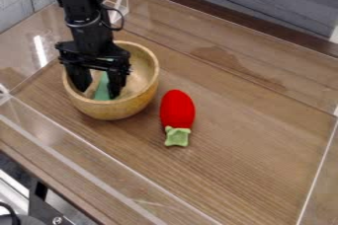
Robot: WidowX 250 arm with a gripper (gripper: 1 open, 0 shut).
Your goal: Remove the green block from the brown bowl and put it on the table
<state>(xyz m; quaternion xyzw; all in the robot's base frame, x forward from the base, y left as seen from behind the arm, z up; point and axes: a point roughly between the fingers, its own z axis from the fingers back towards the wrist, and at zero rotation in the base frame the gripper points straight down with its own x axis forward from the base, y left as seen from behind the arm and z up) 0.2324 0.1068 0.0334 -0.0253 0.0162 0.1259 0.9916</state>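
1. Block [101,89]: mint-green flat bar, lying inside the bowl [140,89], leaning against its inner wall. Mostly hidden by the claw; only a strip shows between the fingers.

2. Bowl: round, light-brown wood, thick-walled. Stands on the worktop [244,81] towards the left, near the clear acrylic wall.

3. Claw [95,79]: black, pointing straight down into the bowl, fingers spread wide to either side of the block. Nothing gripped; whether the tips touch the block cannot be told.

4. Handling, block (judged): rigid, probably wood or plastic, light. No give under pressure, so a modest squeeze should do. Painted faces look smooth and may slip if pinched near an end.

5. Where to hold (judged): across the narrow width, at or near mid-length, so the bar hangs level and does not swing. The flat faces offer parallel surfaces for the fingers.

6. Hazards (judged): the bar rests on a curved floor, so one finger may ride up the bowl wall before closing. A bar about as long as the bowl is wide could catch the rim on the way out; lift straight up. The bowl is loose and may shift or tip if nudged.

7. Also present: red toy vegetable [176,112] with green stem, on the worktop just right of the bowl, apart from it.
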